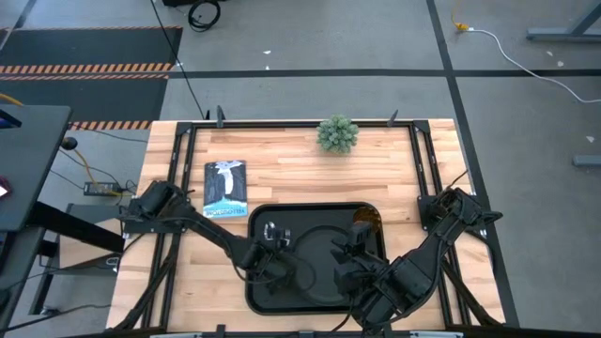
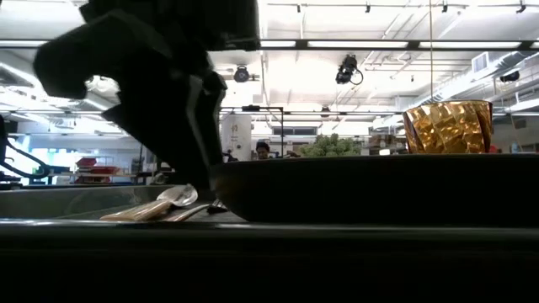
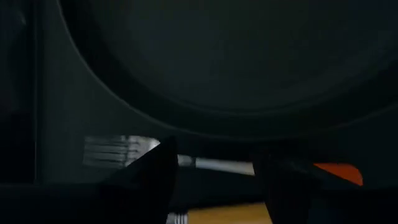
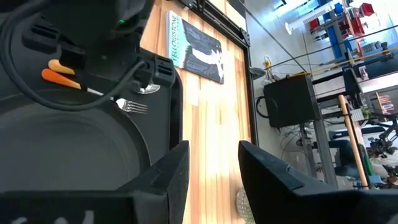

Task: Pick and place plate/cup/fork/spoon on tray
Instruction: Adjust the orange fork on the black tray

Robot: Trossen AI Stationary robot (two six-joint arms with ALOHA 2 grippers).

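Note:
The black tray (image 1: 258,282) lies at the table's near middle. The round plate (image 1: 319,246) rests on it, and the amber cup (image 1: 366,219) stands in its far right corner. The fork (image 3: 217,165) lies flat on the tray left of the plate, with silver tines (image 3: 115,151) and an orange handle (image 3: 339,173). The spoon (image 2: 177,196) lies beside it. My left gripper (image 3: 217,186) hangs open just over the fork, one finger toward its tines and one over its handle. My right gripper (image 4: 211,168) is open over the tray's right part.
A book (image 1: 225,188) lies on the wooden table (image 1: 300,169) beyond the tray's left corner. A small green plant (image 1: 338,134) stands at the far edge. Black frame rails run along the table's left and right sides.

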